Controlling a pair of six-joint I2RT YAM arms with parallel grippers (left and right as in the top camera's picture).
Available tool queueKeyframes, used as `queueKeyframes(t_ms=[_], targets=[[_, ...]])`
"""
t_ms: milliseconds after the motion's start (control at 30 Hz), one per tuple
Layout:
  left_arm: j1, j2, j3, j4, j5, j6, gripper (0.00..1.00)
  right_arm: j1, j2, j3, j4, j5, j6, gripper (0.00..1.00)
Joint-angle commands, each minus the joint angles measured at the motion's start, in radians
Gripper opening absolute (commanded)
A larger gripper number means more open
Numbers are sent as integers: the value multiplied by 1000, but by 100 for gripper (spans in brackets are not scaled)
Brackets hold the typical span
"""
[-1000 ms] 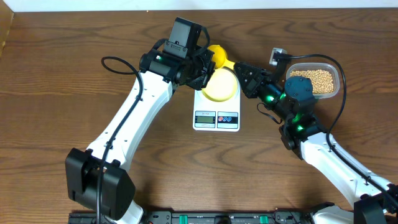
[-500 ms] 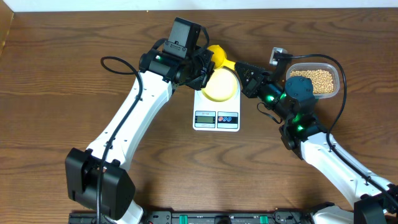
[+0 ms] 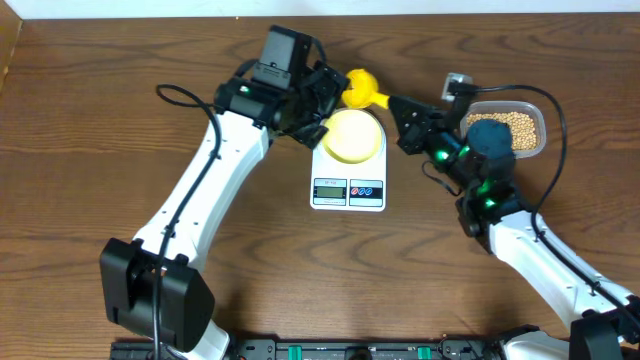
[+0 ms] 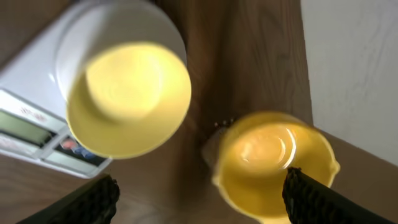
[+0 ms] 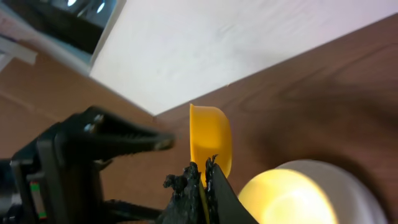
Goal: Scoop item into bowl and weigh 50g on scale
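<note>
The pale-yellow bowl (image 3: 352, 135) sits empty on the white scale (image 3: 348, 190). My left gripper (image 3: 322, 103) hovers just left of the bowl, open and holding nothing. In the left wrist view its fingertips (image 4: 93, 199) stand wide apart below the bowl (image 4: 127, 99) and the scoop (image 4: 273, 165). My right gripper (image 3: 400, 104) is shut on the handle of the bright yellow scoop (image 3: 360, 88), which hangs behind the scale with its cup empty. The right wrist view shows that scoop (image 5: 211, 140) edge-on above my right gripper (image 5: 204, 177). The tan beans (image 3: 520, 124) lie in a clear tub at the right.
The clear tub (image 3: 540, 140) stands behind the right arm, partly hidden by its wrist. A pale wall runs along the table's far edge (image 3: 450, 14), close behind the scoop. Bare wooden tabletop (image 3: 90, 150) spreads to the left and front.
My left gripper has opened and shifted slightly to the left. My right gripper has closed on the scoop's handle and shifted slightly right with it.
</note>
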Motion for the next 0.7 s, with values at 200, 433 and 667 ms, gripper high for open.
queueKeyframes(t_ms=[200, 433, 667], targets=[[84, -162, 2, -1, -2, 521, 87, -151, -34, 16, 3, -34, -88, 1], [96, -189, 2, -137, -2, 959, 87, -243, -120, 16, -38, -35, -148, 1], [95, -180, 2, -325, -2, 1364, 87, -350, -188, 16, -109, -44, -169, 1]])
